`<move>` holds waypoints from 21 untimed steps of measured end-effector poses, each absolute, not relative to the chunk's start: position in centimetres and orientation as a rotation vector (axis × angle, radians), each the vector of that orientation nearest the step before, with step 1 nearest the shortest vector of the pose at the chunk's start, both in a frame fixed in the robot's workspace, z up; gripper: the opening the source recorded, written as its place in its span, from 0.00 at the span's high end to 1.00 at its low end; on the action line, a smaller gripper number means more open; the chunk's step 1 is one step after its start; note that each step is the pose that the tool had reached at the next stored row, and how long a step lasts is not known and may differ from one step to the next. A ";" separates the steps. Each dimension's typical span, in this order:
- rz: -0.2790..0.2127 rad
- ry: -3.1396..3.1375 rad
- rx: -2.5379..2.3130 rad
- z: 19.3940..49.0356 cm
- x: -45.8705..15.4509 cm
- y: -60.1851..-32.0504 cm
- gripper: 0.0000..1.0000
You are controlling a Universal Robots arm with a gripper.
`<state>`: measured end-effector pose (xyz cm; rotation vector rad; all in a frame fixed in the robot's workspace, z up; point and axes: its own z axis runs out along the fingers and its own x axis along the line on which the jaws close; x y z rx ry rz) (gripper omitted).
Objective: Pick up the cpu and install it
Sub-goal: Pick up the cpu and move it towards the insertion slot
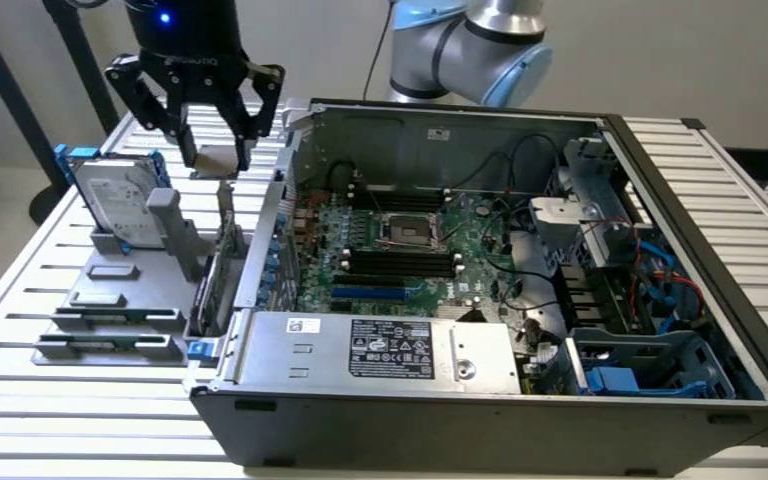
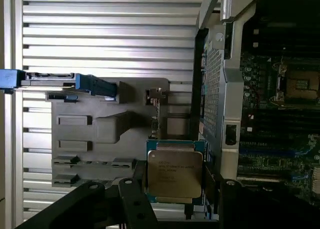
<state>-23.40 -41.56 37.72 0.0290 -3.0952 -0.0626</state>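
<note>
The gripper is clamped on the cpu, held above the parts tray beside the computer case. Pickup is complete. The motherboard socket stands empty, so installation is not yet done.

Lettering on cpu and label is unreadable.
</note>
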 end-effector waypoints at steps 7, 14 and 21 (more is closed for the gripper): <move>-0.104 -3.094 0.030 37.8 -20.2 -41.6 0.45; -0.134 -3.093 0.031 37.8 -17.0 -41.6 0.45; -0.138 -3.092 0.031 37.6 -13.8 -41.6 0.45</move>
